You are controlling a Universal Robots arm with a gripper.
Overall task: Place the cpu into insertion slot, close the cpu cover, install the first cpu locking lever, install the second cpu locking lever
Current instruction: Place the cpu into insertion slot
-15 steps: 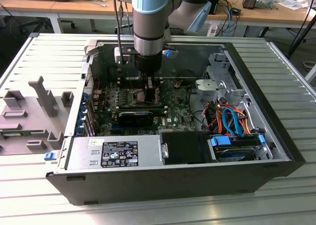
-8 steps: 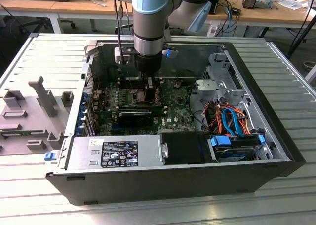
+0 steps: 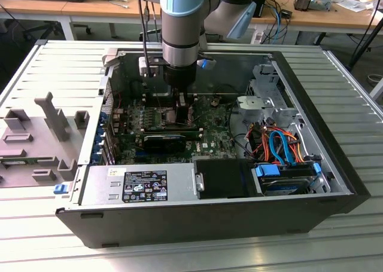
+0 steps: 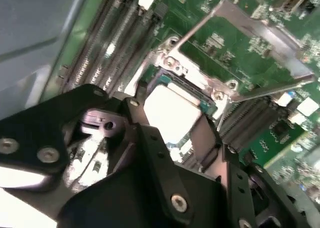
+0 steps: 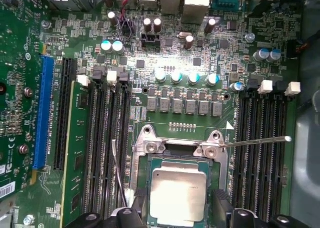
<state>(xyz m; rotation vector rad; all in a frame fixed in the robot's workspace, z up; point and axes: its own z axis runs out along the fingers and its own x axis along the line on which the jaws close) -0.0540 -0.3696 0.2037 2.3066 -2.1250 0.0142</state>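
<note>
First wrist view: the dull silver-grey square cpu [image 5: 178,190] sits in the silver-rimmed square insertion slot [image 5: 141,160], the black tool [image 5: 177,213] straddling it. Whether the tool clamps it, I cannot tell. Second wrist view: the thin silver cpu cover [image 4: 260,31] stands raised.

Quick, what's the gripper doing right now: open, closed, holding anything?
Gripper: part open around the cpu, one finger on each side of it, at the insertion slot.
</note>
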